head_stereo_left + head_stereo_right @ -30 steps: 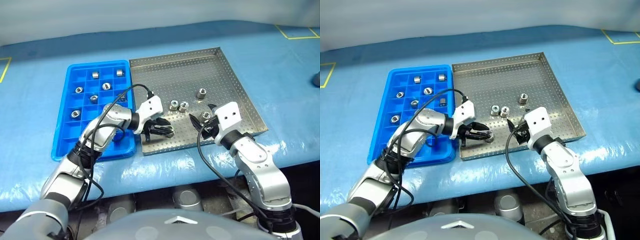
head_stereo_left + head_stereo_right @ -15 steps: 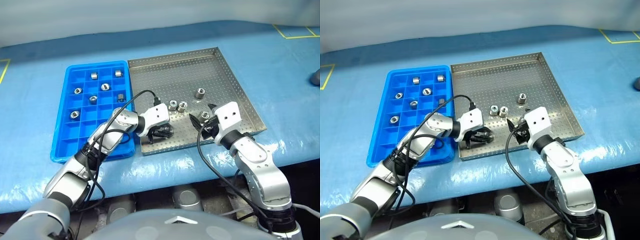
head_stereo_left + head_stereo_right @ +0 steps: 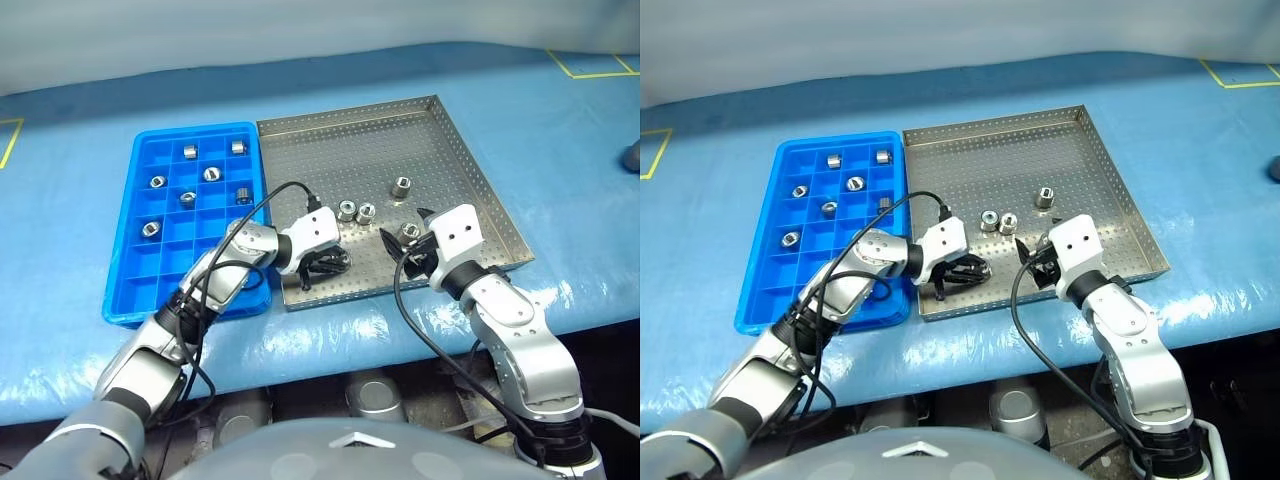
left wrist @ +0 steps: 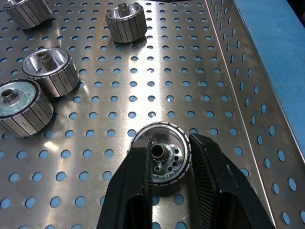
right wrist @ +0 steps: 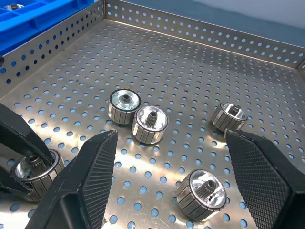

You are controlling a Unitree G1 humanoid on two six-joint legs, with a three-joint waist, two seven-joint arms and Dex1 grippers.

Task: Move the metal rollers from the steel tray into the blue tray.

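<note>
Rollers in steel tray: five metal rollers lie on the perforated floor of the steel tray [image 3: 450, 150], all in its near half. Two sit side by side near the middle [image 3: 347, 211] and [image 3: 366, 211], touching or almost so. One stands alone farther right [image 3: 401, 186]. One lies close in front of the right gripper [image 3: 410, 232]. The fifth [image 4: 161, 156] is near the tray's near-left corner.
Left gripper: the left gripper [image 4: 167, 164] reaches in over the tray's near-left corner; its two black fingers [image 4: 135, 176] close on the fifth roller at its open end, grasping it while it sits on the tray floor.
Right gripper: the right gripper [image 5: 171, 167] hangs over the near-right part of the tray, its fingers spread wide with nothing between them; the nearest roller lies just beyond its tips.
Blue tray: the blue tray [image 3: 130, 290] lies just left of the steel tray, their long sides almost touching. Seven rollers sit in separate compartments in its far half, for example [image 3: 188, 151] and [image 3: 150, 228].
Surface: both trays rest on a blue covered table [image 3: 70, 200].
</note>
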